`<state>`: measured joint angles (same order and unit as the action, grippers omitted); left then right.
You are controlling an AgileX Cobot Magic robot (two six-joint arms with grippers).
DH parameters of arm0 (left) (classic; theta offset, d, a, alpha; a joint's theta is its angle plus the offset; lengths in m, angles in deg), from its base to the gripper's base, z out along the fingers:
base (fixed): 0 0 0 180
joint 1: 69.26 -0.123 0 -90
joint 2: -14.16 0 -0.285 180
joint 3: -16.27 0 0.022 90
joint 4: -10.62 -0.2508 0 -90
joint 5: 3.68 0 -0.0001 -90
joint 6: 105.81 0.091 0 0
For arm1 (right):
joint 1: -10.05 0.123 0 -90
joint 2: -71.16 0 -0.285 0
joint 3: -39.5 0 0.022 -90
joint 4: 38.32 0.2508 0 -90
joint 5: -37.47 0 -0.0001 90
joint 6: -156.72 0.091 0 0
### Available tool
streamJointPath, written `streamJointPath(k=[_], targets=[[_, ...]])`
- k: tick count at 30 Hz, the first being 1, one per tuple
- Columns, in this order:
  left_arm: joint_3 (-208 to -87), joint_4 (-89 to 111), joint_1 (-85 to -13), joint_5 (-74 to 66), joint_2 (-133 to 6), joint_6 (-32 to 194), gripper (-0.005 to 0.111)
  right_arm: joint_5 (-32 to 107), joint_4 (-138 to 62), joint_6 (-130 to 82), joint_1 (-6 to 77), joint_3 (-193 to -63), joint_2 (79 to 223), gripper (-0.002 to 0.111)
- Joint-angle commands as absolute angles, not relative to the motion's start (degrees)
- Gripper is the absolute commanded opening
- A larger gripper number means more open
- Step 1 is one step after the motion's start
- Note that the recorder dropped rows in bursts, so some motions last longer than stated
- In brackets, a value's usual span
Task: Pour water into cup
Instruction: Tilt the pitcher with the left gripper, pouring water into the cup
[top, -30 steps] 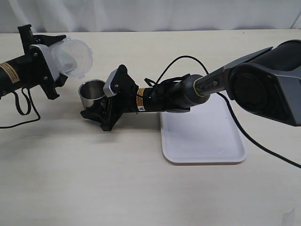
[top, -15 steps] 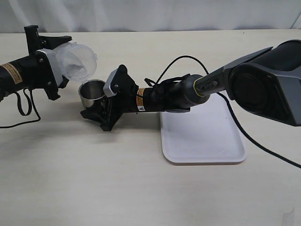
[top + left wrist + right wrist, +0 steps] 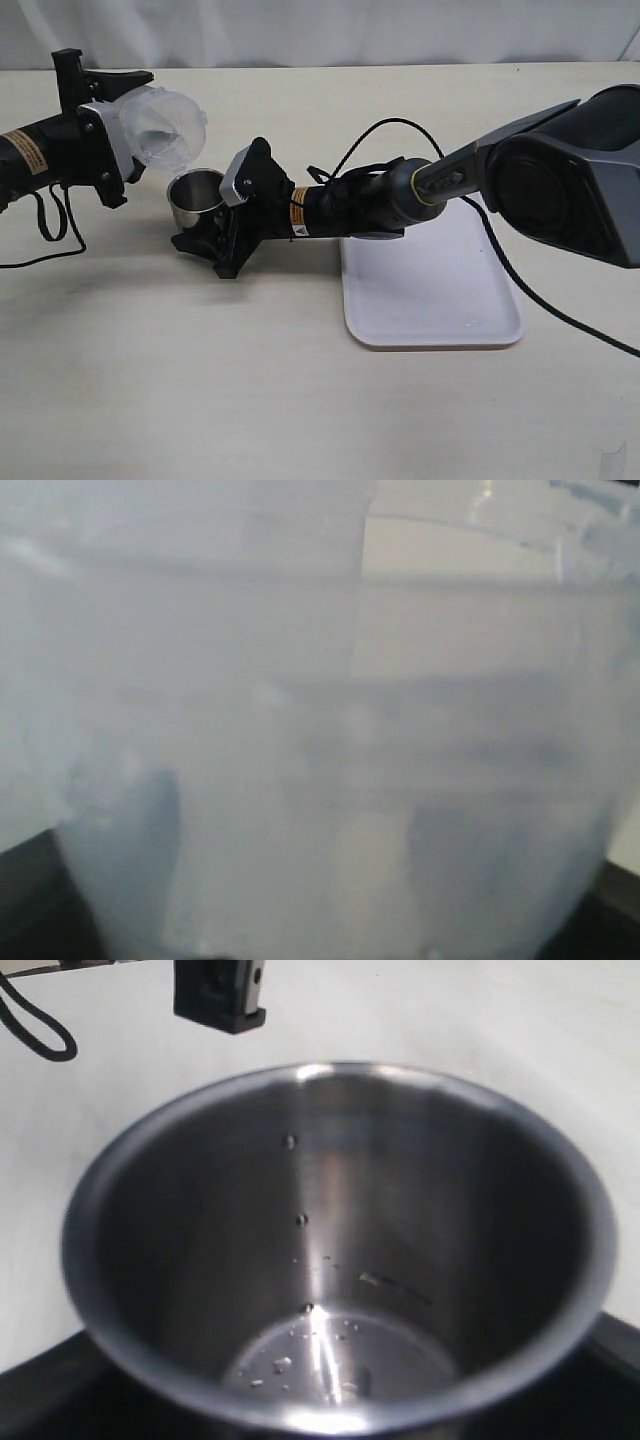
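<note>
The cup [image 3: 194,194], short and of brushed steel, stands upright on the table with my right gripper [image 3: 205,218] shut on its sides. The right wrist view looks into the cup [image 3: 330,1240]: only a few droplets of water [image 3: 285,1365] lie on its bottom. My left gripper [image 3: 128,125] is shut on a translucent plastic container [image 3: 160,122]. The container is tipped on its side, its mouth just above the cup's left rim. In the left wrist view the container [image 3: 320,730] fills the frame, and I cannot tell what is inside it.
A flat white tray [image 3: 440,300] lies right of the cup, under my right arm [image 3: 380,205]. A black cable [image 3: 45,225] loops under the left arm. The pale table runs on in front of the cup.
My left gripper has tipped the container a little more, hardly moving from its place by the cup. The right gripper and the cup have stayed still.
</note>
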<state>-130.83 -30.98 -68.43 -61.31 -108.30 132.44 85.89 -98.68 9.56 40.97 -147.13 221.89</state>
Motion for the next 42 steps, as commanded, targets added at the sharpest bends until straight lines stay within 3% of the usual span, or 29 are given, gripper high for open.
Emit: streamJointPath(k=[1,42], targets=[[-131.3,-30.3,-68.2,-63.9,-108.0,132.6,0.000,84.8,-99.0,10.2,40.7,-147.2,222.1,0.004],[-131.3,-25.8,-68.2,-64.9,-108.0,140.7,0.000,84.8,-99.0,10.4,40.7,-147.2,222.1,0.004]])
